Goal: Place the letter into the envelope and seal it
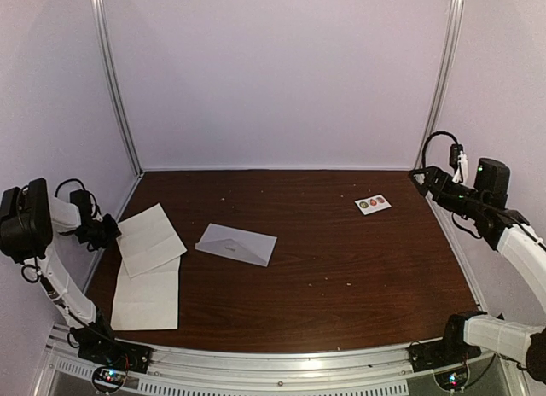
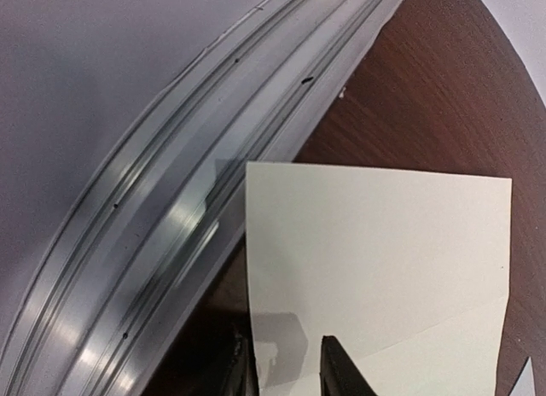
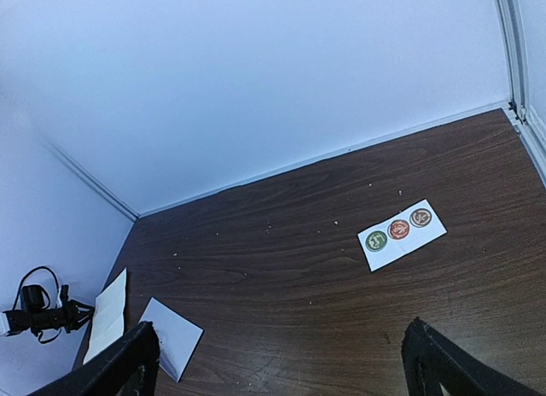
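The envelope [image 1: 236, 243] lies flat left of the table's middle, its pointed flap showing; it also shows in the right wrist view [image 3: 175, 334]. The letter [image 1: 150, 237], a plain white sheet, sits at the left and overlaps a second white sheet [image 1: 148, 299]. My left gripper [image 1: 108, 232] is at the letter's left edge. In the left wrist view the letter [image 2: 375, 259] runs between the fingers, one under and one over, and the left gripper [image 2: 294, 349] is part open. My right gripper [image 1: 420, 176] hangs raised at the far right, and the right wrist view shows the right gripper [image 3: 281, 328] open and empty.
A small white card with three round stickers [image 1: 373, 204] lies at the back right, also seen in the right wrist view [image 3: 401, 234]. An aluminium rail [image 2: 162, 242] runs along the table's left edge, close beside my left gripper. Pale walls enclose the table.
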